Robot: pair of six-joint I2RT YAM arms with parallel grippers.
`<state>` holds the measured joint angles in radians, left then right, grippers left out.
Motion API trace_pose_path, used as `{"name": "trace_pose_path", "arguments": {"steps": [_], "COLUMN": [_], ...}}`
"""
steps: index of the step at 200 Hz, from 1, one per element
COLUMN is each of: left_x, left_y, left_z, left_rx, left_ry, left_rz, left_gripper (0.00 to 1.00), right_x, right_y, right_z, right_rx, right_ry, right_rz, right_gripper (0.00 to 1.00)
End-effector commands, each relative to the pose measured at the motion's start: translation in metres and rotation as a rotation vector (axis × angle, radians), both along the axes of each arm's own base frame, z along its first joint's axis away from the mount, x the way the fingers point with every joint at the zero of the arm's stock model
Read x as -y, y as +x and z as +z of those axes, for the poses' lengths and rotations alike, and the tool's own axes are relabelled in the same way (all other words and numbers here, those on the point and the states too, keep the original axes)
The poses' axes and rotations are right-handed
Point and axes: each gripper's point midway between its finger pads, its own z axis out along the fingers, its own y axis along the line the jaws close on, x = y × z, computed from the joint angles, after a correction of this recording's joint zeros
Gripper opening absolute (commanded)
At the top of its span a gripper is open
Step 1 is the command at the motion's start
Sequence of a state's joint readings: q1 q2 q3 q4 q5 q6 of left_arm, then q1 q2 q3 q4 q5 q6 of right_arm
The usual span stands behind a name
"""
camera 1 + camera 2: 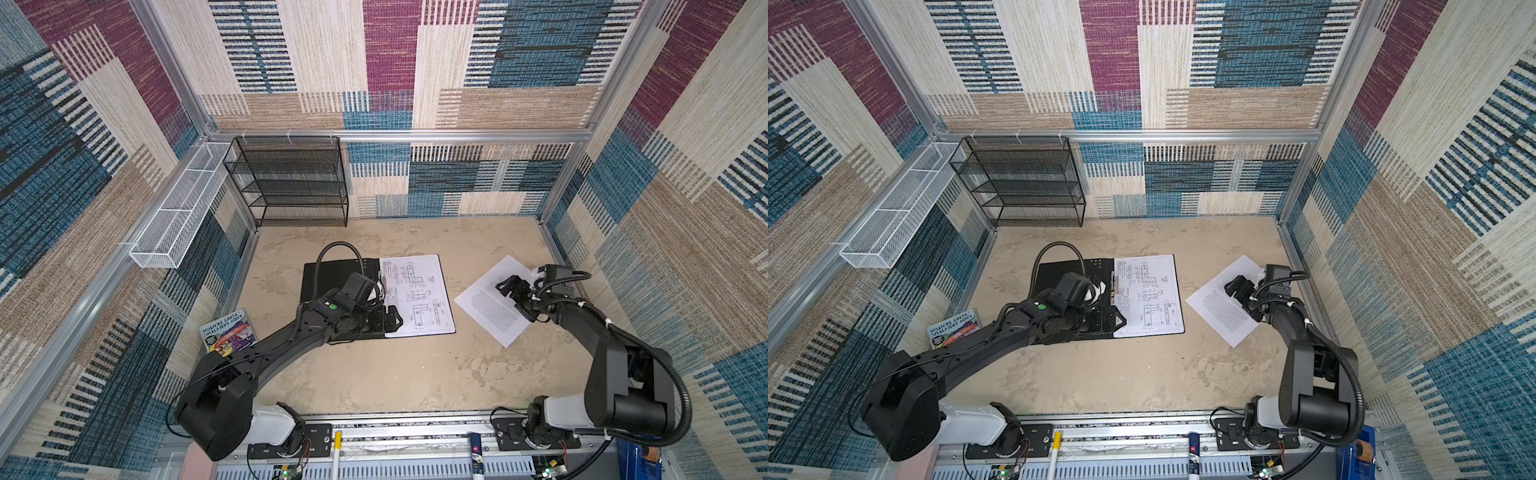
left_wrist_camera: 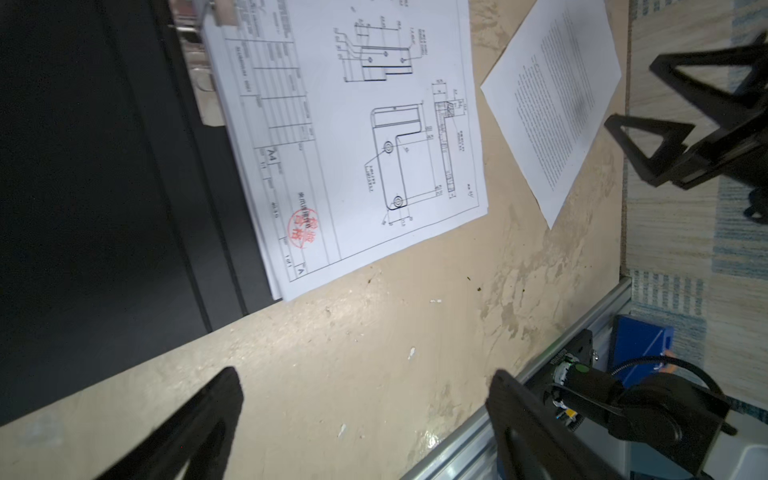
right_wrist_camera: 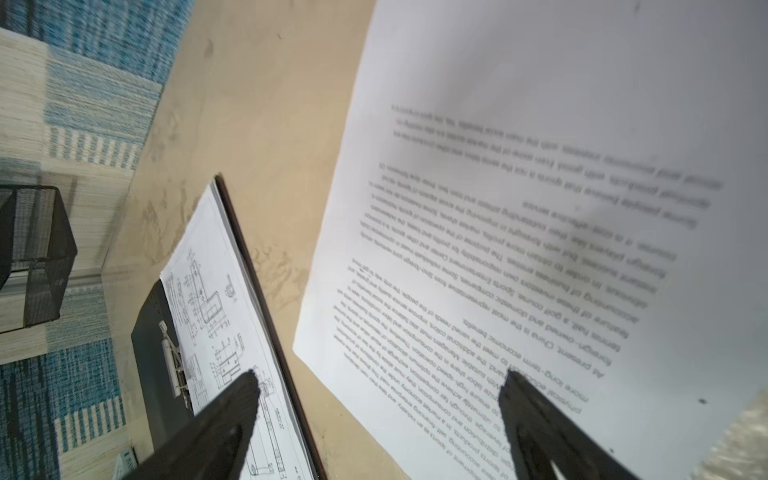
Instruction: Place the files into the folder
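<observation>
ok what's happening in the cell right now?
The folder lies open on the table, with a drawing sheet on its right half. One text sheet lies loose on the table to its right. The right gripper hangs open over that loose sheet. The left gripper is open by the folder's front edge. Neither holds anything.

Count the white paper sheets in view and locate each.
2 show: the white drawing-printed sheet lies in the open black folder, with more possibly stacked beneath; the white text-printed sheet lies loose on the beige table.
</observation>
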<state>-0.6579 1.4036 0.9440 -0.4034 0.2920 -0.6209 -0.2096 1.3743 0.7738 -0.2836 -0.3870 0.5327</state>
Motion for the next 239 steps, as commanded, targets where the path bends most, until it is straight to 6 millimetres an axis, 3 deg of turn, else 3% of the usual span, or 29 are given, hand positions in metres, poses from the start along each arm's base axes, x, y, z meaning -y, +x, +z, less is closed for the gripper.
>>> {"name": "trace_pose_path", "arguments": {"steps": [1,50,77,114,150,184,210,239], "left_x": [0.026,0.104,0.133,0.146,0.144,0.143,0.143,0.148], "left_y": [0.003,0.002,0.002,0.001,0.003,0.005,0.006,0.006], "left_z": [0.01,0.016,0.011,0.004,-0.003,-0.004,-0.005,-0.008], "left_rx": [0.05,0.038,0.01,-0.015,-0.018,-0.016,-0.02,-0.035], "left_ry": [-0.007,-0.056,-0.068,-0.068,-0.045,-0.038,-0.034,-0.041], "left_rz": [-0.085,-0.241,-0.29,-0.308,-0.297,-0.289,-0.291,-0.3], "left_gripper": [0.92,0.89,0.84,0.81,0.81,0.81,0.81,0.78], "right_x": [0.022,0.031,0.031,0.022,-0.013,-0.049,-0.069,-0.089], "right_y": [0.006,0.035,0.047,0.076,0.095,0.083,0.056,0.026], "right_z": [0.005,-0.015,-0.024,-0.044,-0.056,-0.07,-0.081,-0.077], "right_rx": [-0.015,-0.071,-0.079,-0.151,-0.169,-0.156,-0.147,-0.107], "right_ry": [-0.08,-0.1,-0.123,-0.215,-0.239,-0.193,-0.128,-0.046], "right_rz": [-0.068,-0.06,-0.036,0.025,0.116,0.246,0.33,0.404], "right_gripper": [0.92,0.85,0.73,0.62,0.59,0.59,0.59,0.59]}}
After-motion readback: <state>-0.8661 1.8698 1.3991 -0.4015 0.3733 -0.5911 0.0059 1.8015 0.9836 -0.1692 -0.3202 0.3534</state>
